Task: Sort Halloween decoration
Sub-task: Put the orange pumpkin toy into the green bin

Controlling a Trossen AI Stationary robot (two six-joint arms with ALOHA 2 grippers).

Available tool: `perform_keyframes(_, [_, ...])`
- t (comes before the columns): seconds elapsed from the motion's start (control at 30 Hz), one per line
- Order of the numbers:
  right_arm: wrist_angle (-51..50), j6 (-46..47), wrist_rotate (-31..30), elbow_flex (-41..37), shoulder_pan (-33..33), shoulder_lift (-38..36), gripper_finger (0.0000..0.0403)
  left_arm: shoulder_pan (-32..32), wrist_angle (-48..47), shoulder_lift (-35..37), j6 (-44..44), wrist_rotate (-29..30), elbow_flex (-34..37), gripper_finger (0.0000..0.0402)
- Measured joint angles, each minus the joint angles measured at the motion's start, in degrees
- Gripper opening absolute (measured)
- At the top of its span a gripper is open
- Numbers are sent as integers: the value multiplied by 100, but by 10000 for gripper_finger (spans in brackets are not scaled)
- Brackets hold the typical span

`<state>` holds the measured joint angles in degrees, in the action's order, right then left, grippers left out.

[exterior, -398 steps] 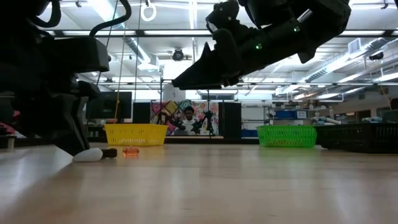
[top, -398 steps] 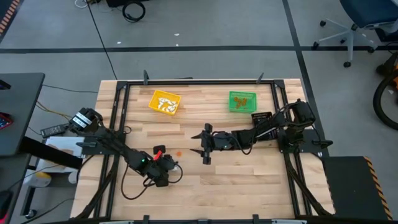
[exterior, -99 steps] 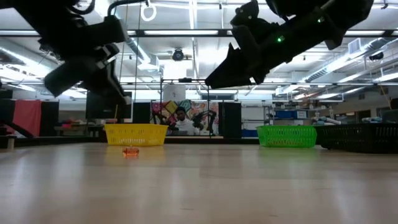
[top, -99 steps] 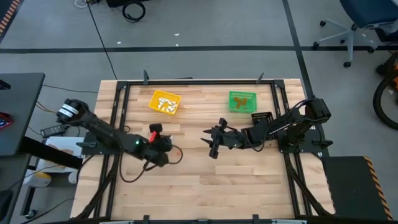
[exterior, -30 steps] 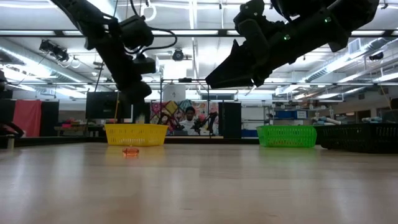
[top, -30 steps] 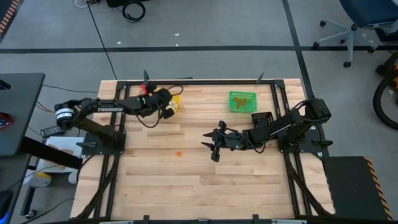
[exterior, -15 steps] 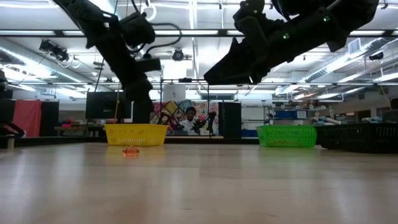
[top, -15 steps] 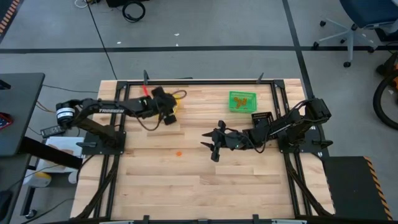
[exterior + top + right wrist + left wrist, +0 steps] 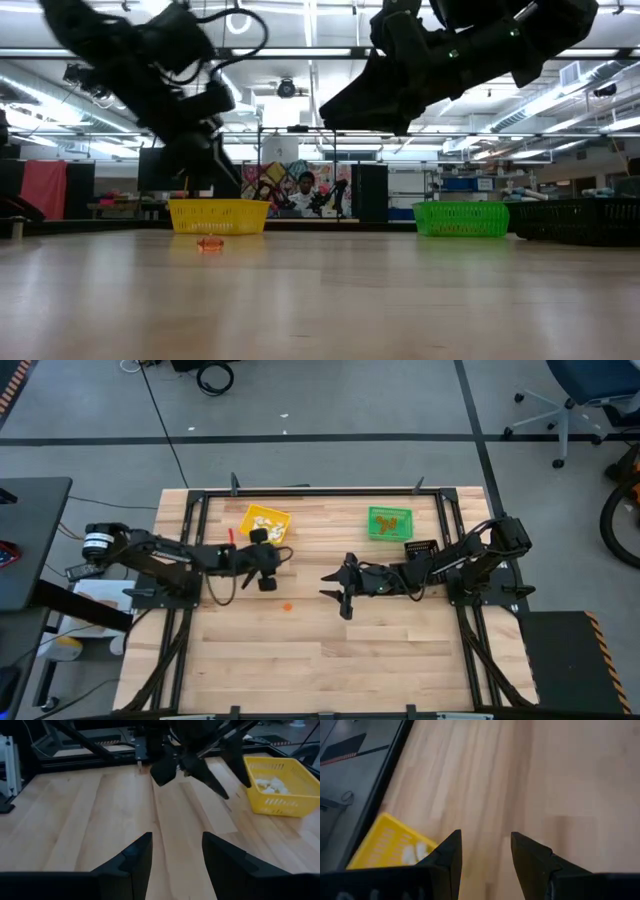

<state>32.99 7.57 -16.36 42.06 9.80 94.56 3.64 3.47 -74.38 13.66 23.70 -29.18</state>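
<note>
One orange trinket [image 9: 287,606] of the Halloween decoration lies alone on the wooden table [image 9: 330,660]; the low view shows it [image 9: 210,243] in front of the yellow bin. My left gripper [image 9: 270,567] hovers open and empty just near of the yellow bin [image 9: 265,521], far-left of the trinket; its fingers [image 9: 447,851] frame bare wood. White trinkets [image 9: 413,853] lie in that bin. My right gripper [image 9: 338,590] hangs open and empty above mid-table, right of the orange trinket, its fingers [image 9: 137,851] pointing toward the left arm [image 9: 197,762].
A green bin [image 9: 388,522] holding orange pieces stands at the far right, and a black bin [image 9: 420,547] sits beside the right arm. A black frame [image 9: 310,490] rims the table. Bare wood stretches along the near half.
My left gripper has swung from the table's near side toward the yellow bin, rising and turning as it went. My right arm has shifted a little, and the orange trinket has not moved.
</note>
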Motion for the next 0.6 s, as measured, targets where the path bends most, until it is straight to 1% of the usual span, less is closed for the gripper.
perform_keyframes(0.1, [98,-7,2,2,20,0,176,-201,335,280,-316,-34,456,142])
perform_keyframes(0.17, [179,-14,2,0,20,0,176,-342,340,477,-498,-161,653,142])
perform_keyframes(0.23, [237,-22,2,2,20,0,176,-501,343,682,-558,-370,792,142])
perform_keyframes(0.33, [269,-26,2,0,25,0,176,-752,314,843,-675,-847,898,142])
perform_keyframes(0.47, [342,-33,-21,0,25,0,176,-1026,326,797,-905,-1477,899,142])
perform_keyframes(0.6, [448,-161,-35,0,26,0,176,-1213,267,711,-1123,-1593,907,142])
